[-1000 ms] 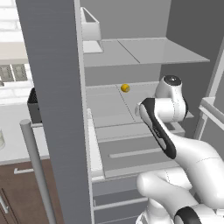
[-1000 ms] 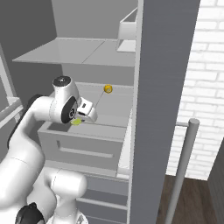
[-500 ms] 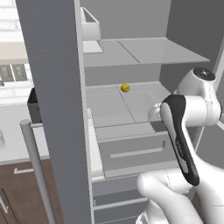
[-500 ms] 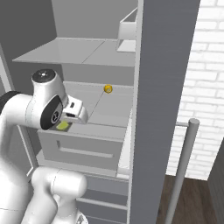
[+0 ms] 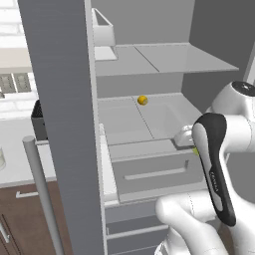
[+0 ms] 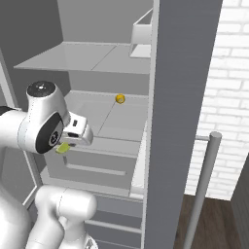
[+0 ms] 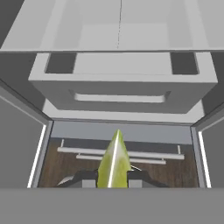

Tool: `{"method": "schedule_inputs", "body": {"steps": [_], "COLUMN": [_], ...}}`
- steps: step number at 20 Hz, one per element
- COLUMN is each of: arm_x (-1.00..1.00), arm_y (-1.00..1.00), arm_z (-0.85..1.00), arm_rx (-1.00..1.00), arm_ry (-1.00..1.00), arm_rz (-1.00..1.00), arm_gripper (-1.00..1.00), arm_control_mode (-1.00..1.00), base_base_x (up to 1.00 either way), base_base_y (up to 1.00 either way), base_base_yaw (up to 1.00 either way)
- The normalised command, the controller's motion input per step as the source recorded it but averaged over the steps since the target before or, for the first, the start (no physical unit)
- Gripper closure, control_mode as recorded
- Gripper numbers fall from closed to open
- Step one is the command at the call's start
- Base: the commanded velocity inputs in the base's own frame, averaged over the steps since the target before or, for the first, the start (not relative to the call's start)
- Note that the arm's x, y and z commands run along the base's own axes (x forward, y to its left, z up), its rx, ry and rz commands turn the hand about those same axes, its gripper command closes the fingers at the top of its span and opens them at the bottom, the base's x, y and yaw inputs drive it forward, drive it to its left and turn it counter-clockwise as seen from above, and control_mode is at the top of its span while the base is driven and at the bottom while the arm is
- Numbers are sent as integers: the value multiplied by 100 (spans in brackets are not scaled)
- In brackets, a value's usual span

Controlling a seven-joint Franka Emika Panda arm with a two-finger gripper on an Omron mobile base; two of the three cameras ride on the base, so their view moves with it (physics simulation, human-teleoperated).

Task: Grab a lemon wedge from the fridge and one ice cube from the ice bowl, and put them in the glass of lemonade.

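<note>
My gripper (image 7: 113, 177) is shut on the lemon wedge (image 7: 114, 162), a yellow-green sliver standing upright between the two finger tips. From the right base view the lemon wedge (image 6: 62, 148) hangs under the hand, in front of the open fridge (image 6: 180, 97) at drawer height, with the gripper (image 6: 65, 145) clear of the shelves. The left base view has a speck of the wedge (image 5: 195, 151) showing behind my forearm, right of the fridge door (image 5: 60, 99). The ice cube and ice bowl are out of view; what looks like the edge of the glass of lemonade shows on the counter at the far left of the left base view.
A small round orange-yellow fruit (image 5: 142, 100) lies at the back of the middle shelf (image 6: 120, 98). Below it a grey drawer (image 7: 122, 94) juts out. A long silver bar handle (image 6: 202, 185) stands off the open door. A dark box (image 5: 39, 119) sits on the left counter.
The hand has drawn back out of the fridge and sunk to drawer height with the lemon wedge still in it. The round fruit on the shelf has not moved.
</note>
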Motion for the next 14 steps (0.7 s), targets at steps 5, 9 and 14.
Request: {"method": "schedule_inputs", "body": {"steps": [5, 9, 14], "arm_x": [0, 0, 0], "arm_y": [0, 0, 0], "arm_z": [0, 0, 0], "arm_rx": [0, 0, 0], "arm_ry": [0, 0, 0], "arm_rz": [0, 0, 0], "arm_gripper": [100, 100, 100], "arm_control_mode": [-100, 100, 100], "base_base_x": [0, -72, -100], "base_base_y": [0, 1, 10], "base_base_yaw": [0, -5, -5]}}
